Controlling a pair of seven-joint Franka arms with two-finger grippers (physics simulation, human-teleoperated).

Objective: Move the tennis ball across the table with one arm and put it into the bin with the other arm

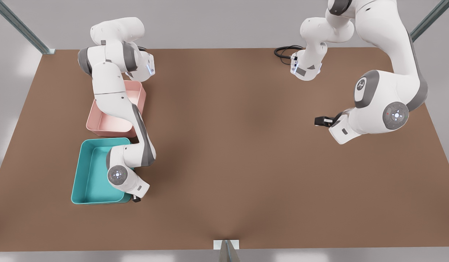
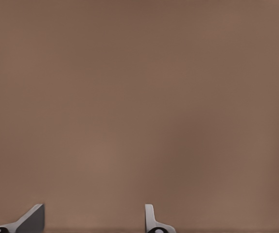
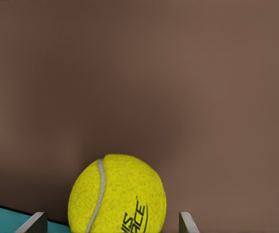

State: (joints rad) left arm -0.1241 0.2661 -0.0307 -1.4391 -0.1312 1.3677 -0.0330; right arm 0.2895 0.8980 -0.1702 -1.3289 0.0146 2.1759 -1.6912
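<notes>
At the front view's left, the right arm is covering part of the pink tray (image 1: 100, 125) and, nearer the camera, part of the teal bin (image 1: 78, 171), whose long side is running front to back. The wrist is hiding most of the right gripper (image 1: 136, 198) at the bin's near corner. In the right wrist view its fingers (image 3: 35, 222) are standing apart, straddling the tennis ball (image 3: 117, 194) without touching it. The ball is sitting on the brown table (image 1: 228, 145) just outside the bin's rim, its pale seam curving upward. At the front view's right, the left gripper (image 1: 319, 120) is hanging over bare table, fingers (image 2: 32, 218) spread.
</notes>
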